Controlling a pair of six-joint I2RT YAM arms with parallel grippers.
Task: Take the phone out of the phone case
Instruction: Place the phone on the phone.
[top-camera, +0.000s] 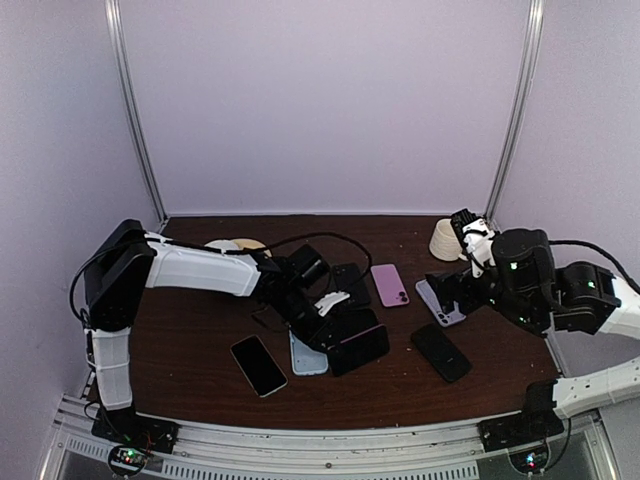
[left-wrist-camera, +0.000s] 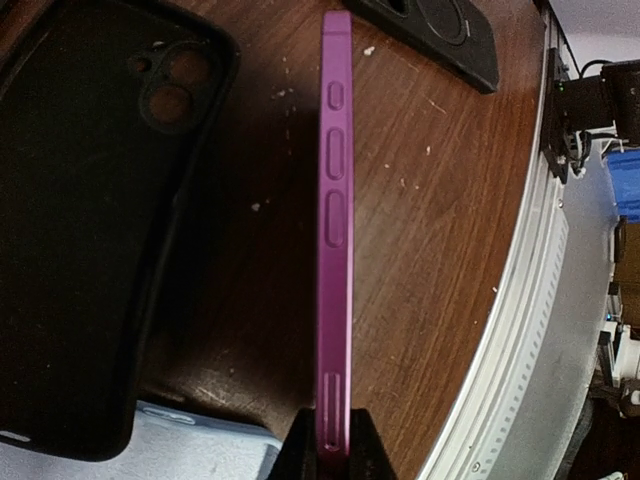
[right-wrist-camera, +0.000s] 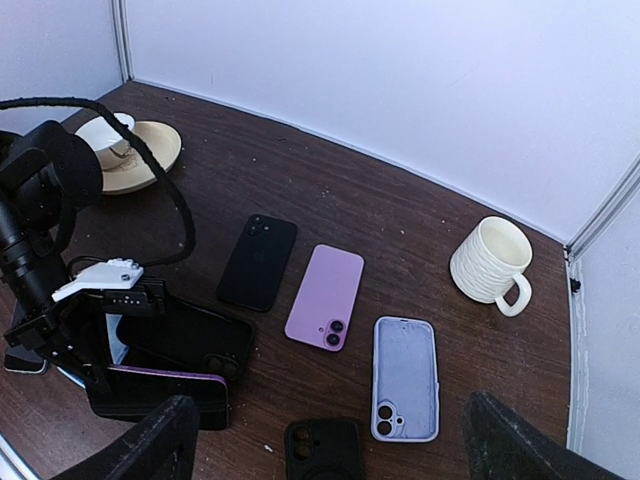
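Note:
My left gripper (left-wrist-camera: 334, 430) is shut on the lower end of a purple-edged phone (left-wrist-camera: 335, 200), which it holds on edge just above the table, side buttons and SIM tray facing the camera. An empty black phone case (left-wrist-camera: 90, 220) lies flat right beside it, camera cut-out up. From above, that gripper (top-camera: 335, 335) and the dark-faced phone (top-camera: 362, 350) are at the table's middle. The right wrist view shows the phone (right-wrist-camera: 160, 385) in front of the black case (right-wrist-camera: 190, 340). My right gripper (right-wrist-camera: 335, 455) hangs open and holds nothing, above a lavender case (right-wrist-camera: 405, 378).
A pink phone (right-wrist-camera: 325, 297), a black phone (right-wrist-camera: 258, 262) and a black ringed case (right-wrist-camera: 322, 450) lie mid-table. A white mug (right-wrist-camera: 490, 262) stands back right, a cup on a saucer (right-wrist-camera: 130, 150) back left. Near the front lie a black phone (top-camera: 258, 364) and a light-blue case (top-camera: 306, 357).

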